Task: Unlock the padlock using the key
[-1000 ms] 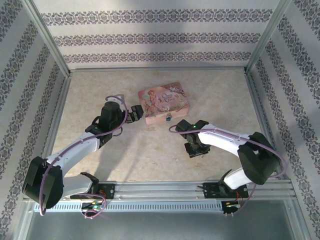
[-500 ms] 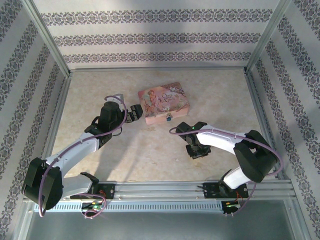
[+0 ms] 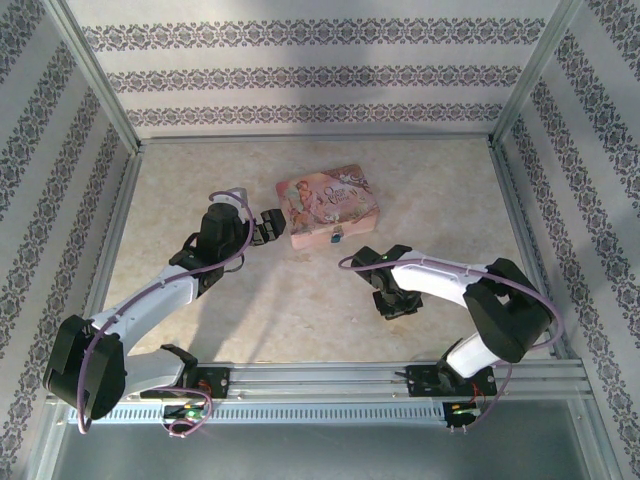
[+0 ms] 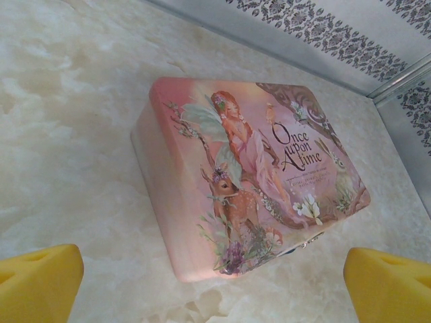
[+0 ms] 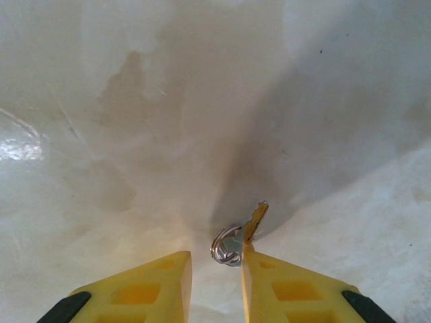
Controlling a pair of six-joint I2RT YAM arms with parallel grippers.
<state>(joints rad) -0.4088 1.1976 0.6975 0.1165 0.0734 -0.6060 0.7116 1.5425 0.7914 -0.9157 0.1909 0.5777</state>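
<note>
The key (image 5: 255, 223) is brass-coloured, on a silver ring (image 5: 226, 246), and lies on the pale table. It tilts up against the inner tip of one of the right gripper's yellow fingers (image 5: 269, 276). My right gripper (image 5: 217, 266) points down over it with its jaws narrow. A gap remains between the other finger and the ring. The padlock (image 3: 338, 236) is a tiny blue spot on the front of the pink tin (image 3: 328, 204), and a sliver of the padlock (image 4: 293, 249) shows under the lid edge. My left gripper (image 3: 268, 227) is wide open just left of the tin (image 4: 249, 175).
Patterned walls with metal frame posts (image 3: 95, 70) enclose the table on three sides. A metal rail (image 3: 320, 378) carrying both arm bases runs along the near edge. Bare marbled table (image 3: 290, 300) lies between the two arms.
The right gripper's jaws have narrowed around the key and its arm has drawn slightly inward. The left arm and the tin have stayed put.
</note>
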